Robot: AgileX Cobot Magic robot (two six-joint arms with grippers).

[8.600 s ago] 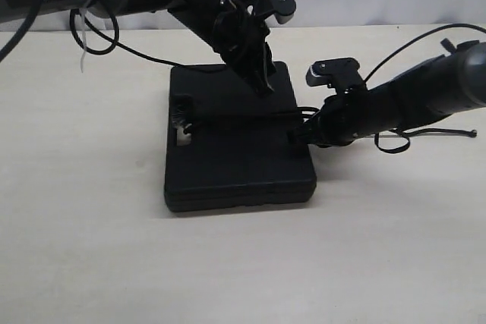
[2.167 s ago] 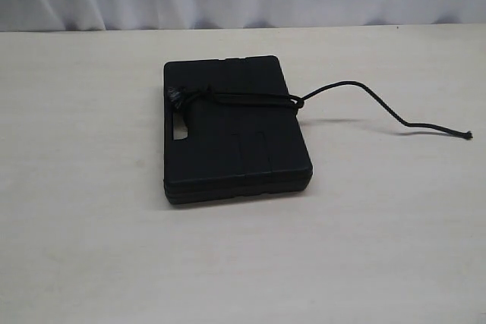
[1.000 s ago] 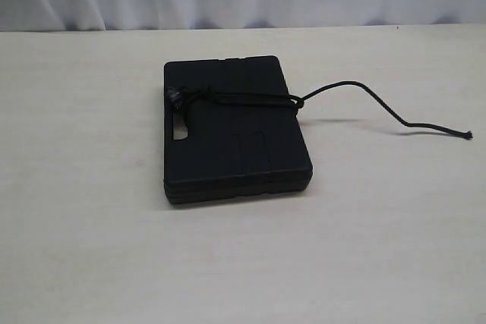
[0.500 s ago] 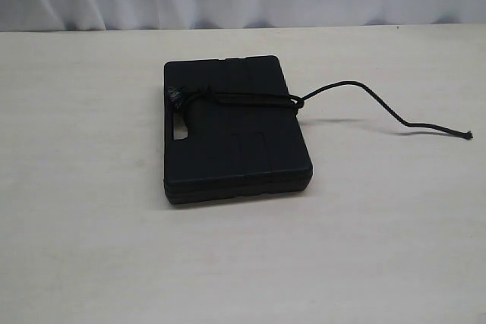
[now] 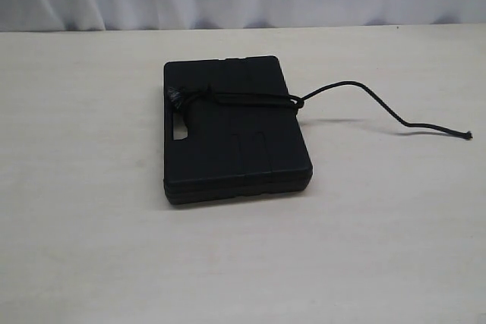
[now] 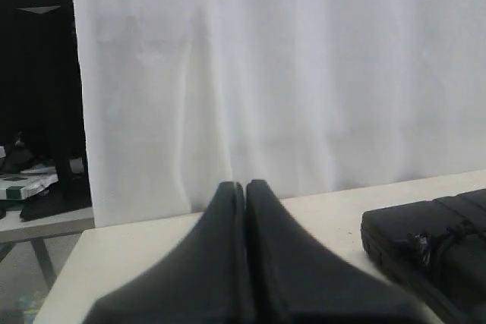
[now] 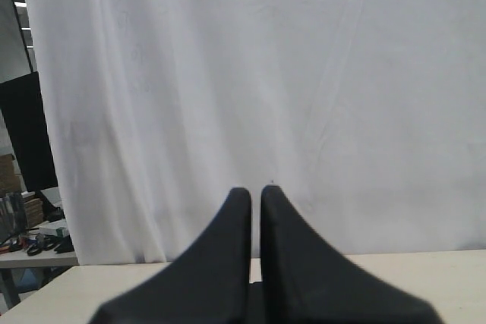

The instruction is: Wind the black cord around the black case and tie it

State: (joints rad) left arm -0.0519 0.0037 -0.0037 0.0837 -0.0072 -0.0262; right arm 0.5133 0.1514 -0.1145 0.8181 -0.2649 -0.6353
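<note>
The black cord [image 5: 254,97] looks wrapped and knotted on the black case [image 5: 243,153], my left gripper [image 6: 245,187] and right gripper [image 7: 256,191] closed and empty, so next I'd only check tightness

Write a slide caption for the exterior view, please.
Black case on a pale table, black cord tied across it, its loose end trailing off to the right.

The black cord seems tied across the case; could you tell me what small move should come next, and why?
I would probably just park both arms: the black cord crosses the black case, knotted at its handle edge, its tail loose on the table. The left gripper and right gripper are shut, holding nothing.
</note>
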